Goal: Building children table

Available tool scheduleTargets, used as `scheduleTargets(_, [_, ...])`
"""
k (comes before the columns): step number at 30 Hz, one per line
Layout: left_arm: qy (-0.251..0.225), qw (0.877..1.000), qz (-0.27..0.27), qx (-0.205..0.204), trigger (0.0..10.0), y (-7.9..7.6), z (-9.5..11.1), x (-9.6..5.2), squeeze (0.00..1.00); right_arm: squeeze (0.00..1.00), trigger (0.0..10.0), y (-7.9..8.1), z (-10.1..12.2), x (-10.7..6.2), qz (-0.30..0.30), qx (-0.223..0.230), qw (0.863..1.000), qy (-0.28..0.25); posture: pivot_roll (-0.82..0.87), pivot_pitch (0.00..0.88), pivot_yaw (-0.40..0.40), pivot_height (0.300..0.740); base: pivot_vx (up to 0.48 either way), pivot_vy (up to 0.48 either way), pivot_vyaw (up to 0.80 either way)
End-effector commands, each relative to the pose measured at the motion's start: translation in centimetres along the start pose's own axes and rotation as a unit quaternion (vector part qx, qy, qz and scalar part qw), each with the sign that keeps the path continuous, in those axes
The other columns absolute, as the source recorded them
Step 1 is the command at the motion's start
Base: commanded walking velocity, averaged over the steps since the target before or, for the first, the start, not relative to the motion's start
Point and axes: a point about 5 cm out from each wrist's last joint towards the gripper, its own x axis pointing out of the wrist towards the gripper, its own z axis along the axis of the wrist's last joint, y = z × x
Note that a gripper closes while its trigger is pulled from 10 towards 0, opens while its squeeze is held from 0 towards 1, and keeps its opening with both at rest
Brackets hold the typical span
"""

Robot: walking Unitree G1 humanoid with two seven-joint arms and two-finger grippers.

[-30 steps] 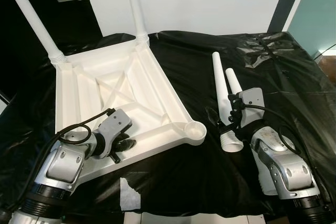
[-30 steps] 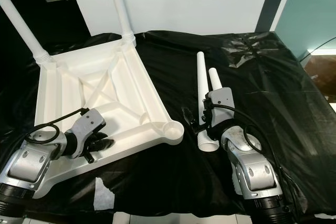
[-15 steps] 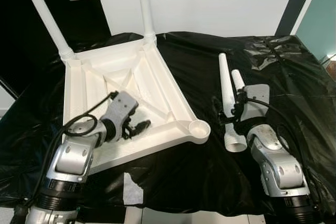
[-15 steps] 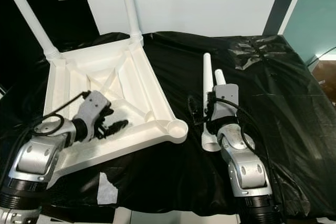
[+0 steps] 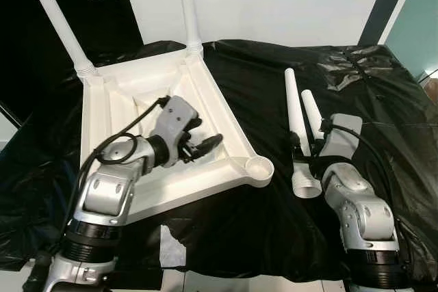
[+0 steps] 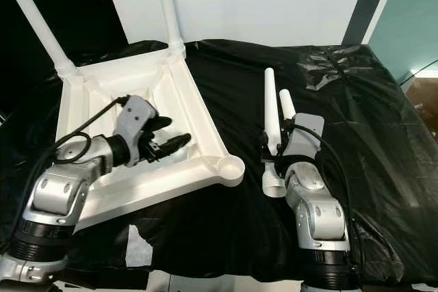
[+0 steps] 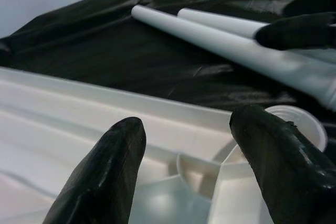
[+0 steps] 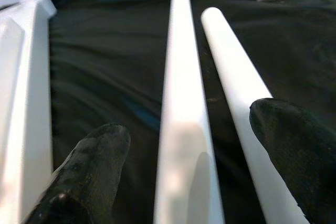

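A white plastic table top [image 5: 109, 104] lies upside down on the black sheet, with two white legs [image 5: 58, 22] [image 5: 188, 5] standing in its far corners. Its near right corner has an empty round socket [image 5: 259, 167]. My left gripper [image 5: 207, 135] hovers open over the underside, just left of that socket [image 7: 296, 121]. Two loose white legs [image 5: 294, 111] [image 5: 311, 111] lie side by side to the right. My right gripper [image 5: 308, 147] is open at their wide ends, and the longer leg [image 8: 181, 108] runs between its fingers [image 8: 89, 171].
A black plastic sheet [image 5: 383, 114] covers the whole work surface, wrinkled at the far right. A white scrap of tape [image 5: 168, 244] is stuck near the front edge. Behind stand a white wall and a dark door [image 5: 102, 5].
My left gripper has moved from the table top's near edge forward and right, towards the empty socket. The right gripper stays at the loose legs. The camera has shifted a little.
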Motion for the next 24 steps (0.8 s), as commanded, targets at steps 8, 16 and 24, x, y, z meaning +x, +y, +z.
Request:
scheduleTargets(8, [-0.035, 0.999, -0.022, 0.024, 10.0, -1.0, 1.7, 1.4, 0.0, 0.0, 10.0, 1.1, -0.8, 1.4, 0.021, 0.041, 0.997, 0.07, -0.04, 0.017, 0.012, 0.74, 0.0, 0.0, 0.0])
scheduleTargets(16, [-0.047, 0.998, -0.033, 0.027, 10.0, -1.3, 2.1, 1.7, 0.0, 0.0, 10.0, 0.7, -1.8, 1.6, 0.006, 0.064, 0.99, 0.127, -0.04, 0.018, 0.007, 0.74, 0.0, 0.0, 0.0])
scheduleTargets(24, [-0.019, 0.998, -0.052, 0.04, 10.0, -2.5, 0.3, 2.3, 0.0, 0.0, 10.0, -0.3, -2.9, 1.4, -0.017, 0.059, 0.984, 0.165, -0.05, 0.022, 0.012, 0.74, 0.0, 0.0, 0.0])
